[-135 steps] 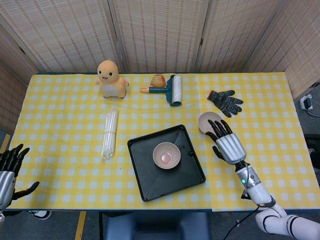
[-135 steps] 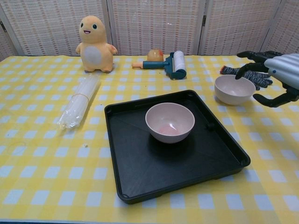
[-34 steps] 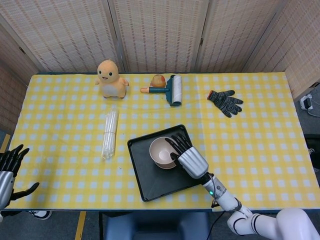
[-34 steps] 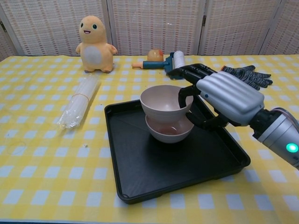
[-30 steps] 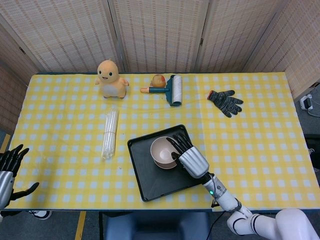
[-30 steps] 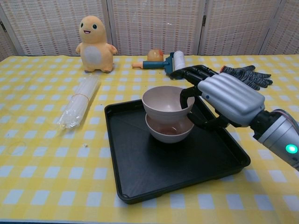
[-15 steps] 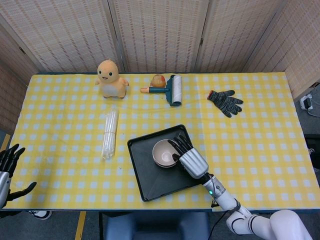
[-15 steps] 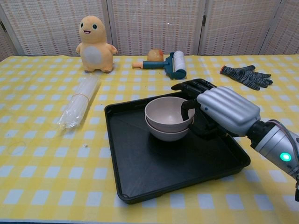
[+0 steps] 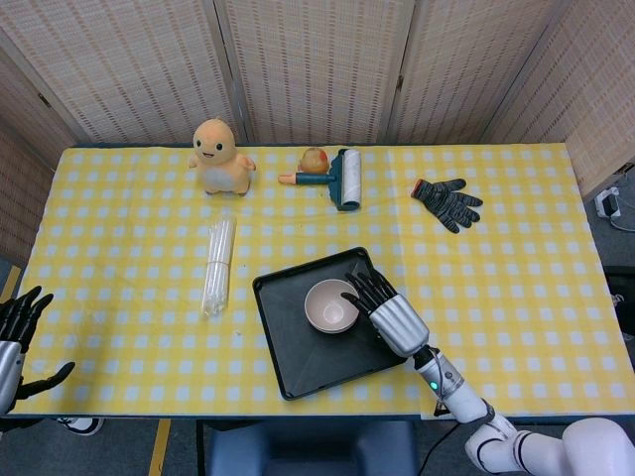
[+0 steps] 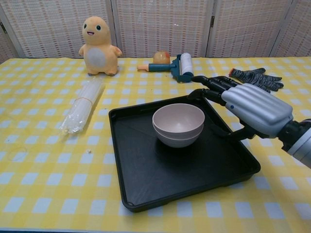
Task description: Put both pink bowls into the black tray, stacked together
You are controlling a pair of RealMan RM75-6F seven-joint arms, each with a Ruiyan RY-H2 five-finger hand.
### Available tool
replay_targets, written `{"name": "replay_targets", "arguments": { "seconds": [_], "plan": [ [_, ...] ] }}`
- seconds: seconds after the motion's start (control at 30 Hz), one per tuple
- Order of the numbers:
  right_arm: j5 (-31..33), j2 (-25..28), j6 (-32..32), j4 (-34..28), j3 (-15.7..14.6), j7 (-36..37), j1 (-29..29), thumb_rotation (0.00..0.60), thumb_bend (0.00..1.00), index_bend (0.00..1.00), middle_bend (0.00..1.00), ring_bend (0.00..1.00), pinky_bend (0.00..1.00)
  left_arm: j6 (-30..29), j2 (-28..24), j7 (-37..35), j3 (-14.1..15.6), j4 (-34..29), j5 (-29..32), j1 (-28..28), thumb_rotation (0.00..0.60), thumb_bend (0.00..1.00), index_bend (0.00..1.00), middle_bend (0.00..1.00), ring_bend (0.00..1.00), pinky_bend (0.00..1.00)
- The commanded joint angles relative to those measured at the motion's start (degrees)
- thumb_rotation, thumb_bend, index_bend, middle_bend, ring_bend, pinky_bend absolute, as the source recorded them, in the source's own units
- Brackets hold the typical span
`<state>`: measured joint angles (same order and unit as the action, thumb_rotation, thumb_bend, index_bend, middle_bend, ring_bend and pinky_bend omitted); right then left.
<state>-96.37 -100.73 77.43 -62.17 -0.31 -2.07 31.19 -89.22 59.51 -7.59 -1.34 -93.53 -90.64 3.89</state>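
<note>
Chest view: stacked pink bowls (image 10: 178, 124) sit just left of spread, empty right hand (image 10: 250, 109).

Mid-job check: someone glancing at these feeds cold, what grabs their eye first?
Probably the two pink bowls nested one inside the other in the middle of the black tray, at the table's near centre. Next, the big silver right hand hovering just right of them, fingers spread and holding nothing. The orange plush toy stands out at the far left.

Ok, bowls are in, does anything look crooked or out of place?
Nothing stands out. The pink bowls sit nested and level in the black tray, and the right robot hand is open beside them.
</note>
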Motion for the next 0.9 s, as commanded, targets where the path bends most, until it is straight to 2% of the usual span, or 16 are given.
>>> {"name": "replay_targets", "arguments": {
  "seconds": [0.03,0.17,0.27,0.4,0.5,0.6,0.73,0.9],
  "plan": [
    [-0.37,3.96,2.54,-4.79,-0.68,-0.61,-2.03,0.600,0.49,0.18,0.00,0.00,0.00,0.11,0.19,0.67,0.08,0.08,-0.06,0.02,0.600,0.22,0.00,0.01,0.00,0.00],
    [1.14,11.78,5.34,-13.24,-2.17,-3.16,-6.25,0.600,0.49,0.10,0.00,0.00,0.00,1.05,0.54,1.76,0.22,0.09,0.23,0.31,0.600,0.22,0.00,0.01,0.00,0.00],
    [3.80,20.59,6.71,-22.51,-4.03,-5.12,-10.21,0.600,0.49,0.01,0.00,0.00,0.00,1.93,0.93,2.92,0.29,0.08,0.60,0.60,0.600,0.22,0.00,0.01,0.00,0.00],
    [5.83,31.30,11.53,-31.17,-7.29,-5.15,-16.65,0.600,0.49,0.00,0.00,0.00,0.00,3.34,1.41,5.25,0.33,-0.29,1.50,1.02,0.600,0.22,0.00,0.01,0.00,0.00],
    [6.51,34.87,15.58,-32.53,-8.59,-3.63,-20.89,0.600,0.49,0.00,0.00,0.00,0.00,3.72,2.02,7.42,0.25,-0.46,1.96,1.15,0.600,0.22,0.00,0.01,0.00,0.00],
    [7.45,36.23,18.56,-31.07,-8.63,-0.35,-24.41,0.600,0.49,0.00,0.00,0.00,0.00,3.47,3.02,9.95,0.13,-0.50,2.23,1.07,0.600,0.22,0.00,0.01,0.00,0.00],
    [6.31,38.17,17.25,-30.70,-8.70,3.14,-24.77,0.600,0.49,0.00,0.00,0.00,0.00,2.86,4.06,12.32,-0.04,-0.62,2.10,0.98,0.600,0.22,0.00,0.01,0.00,0.00],
    [5.41,39.26,15.77,-31.01,-8.26,3.69,-25.16,0.600,0.49,0.00,0.00,0.00,0.00,2.23,4.94,13.89,0.45,-0.80,0.82,0.84,0.600,0.22,0.00,0.01,0.00,0.00]
  ]
}}
